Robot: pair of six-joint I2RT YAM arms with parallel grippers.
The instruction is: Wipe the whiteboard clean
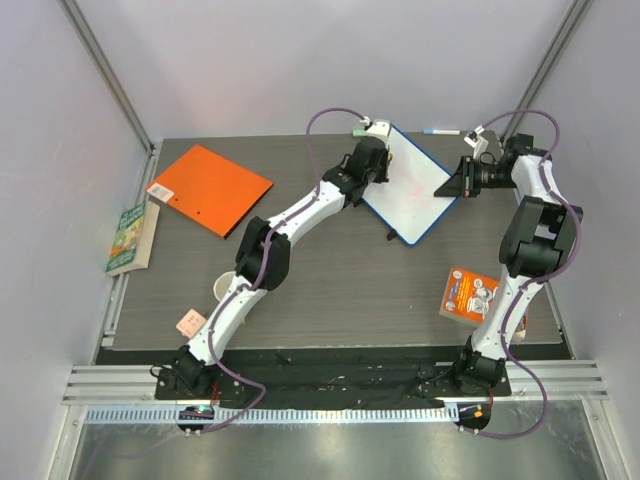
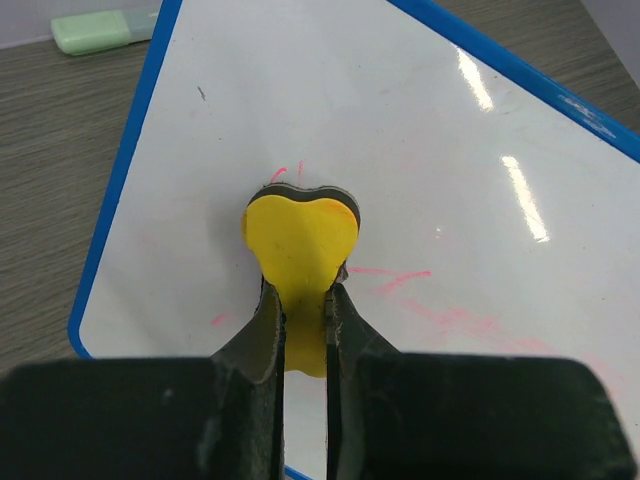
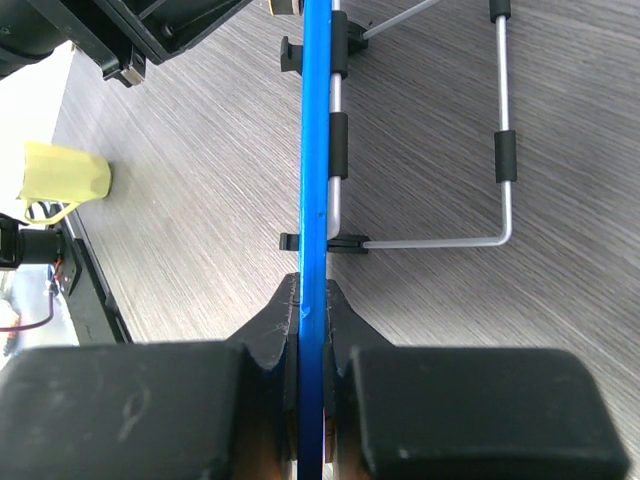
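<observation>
The whiteboard (image 1: 418, 195), white with a blue rim, lies at the back middle of the table. Faint red marks (image 2: 400, 280) remain on its face (image 2: 420, 150). My left gripper (image 1: 385, 172) is over the board's left part, shut on a yellow eraser (image 2: 300, 235) whose dark pad presses on the white surface; the jaws (image 2: 305, 292) pinch its narrow stem. My right gripper (image 1: 450, 184) is shut on the board's right edge. In the right wrist view the blue rim (image 3: 316, 150) runs edge-on between the jaws (image 3: 315, 295), with black clips and a wire stand (image 3: 500, 130) behind it.
An orange folder (image 1: 210, 188) and a green book (image 1: 132, 237) lie at the left. A marker (image 1: 440, 131) sits behind the board and a pale green block (image 2: 95, 30) by its corner. A snack packet (image 1: 470, 295), a cup (image 1: 225, 288) and a pink card (image 1: 190, 322) lie near the front.
</observation>
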